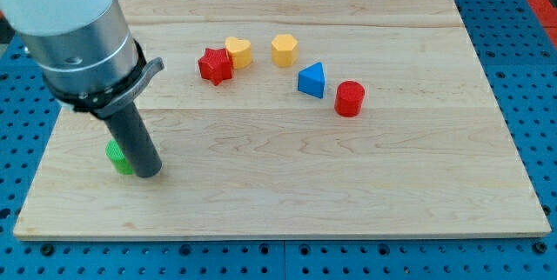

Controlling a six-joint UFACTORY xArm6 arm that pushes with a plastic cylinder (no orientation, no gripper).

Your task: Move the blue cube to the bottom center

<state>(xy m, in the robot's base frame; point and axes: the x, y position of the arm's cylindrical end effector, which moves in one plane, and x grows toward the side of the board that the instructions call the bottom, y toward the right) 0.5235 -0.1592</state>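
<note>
Nearest the view's bottom: my tip [148, 174], planted on the desk [287, 193] at the view's left, touching or just beside a green block [117, 156], half hidden behind the rod. No fingers here, only the bare rod, holding nothing. Blue block [312, 81], looking more wedge than cube, well apart toward the view's upper right, between a yellow block [284, 50] and a red cylinder [349, 98]. Probably light, rigid, quick to slide and spin; best pushed square on its far face, from the view's top. Rod upright.
</note>
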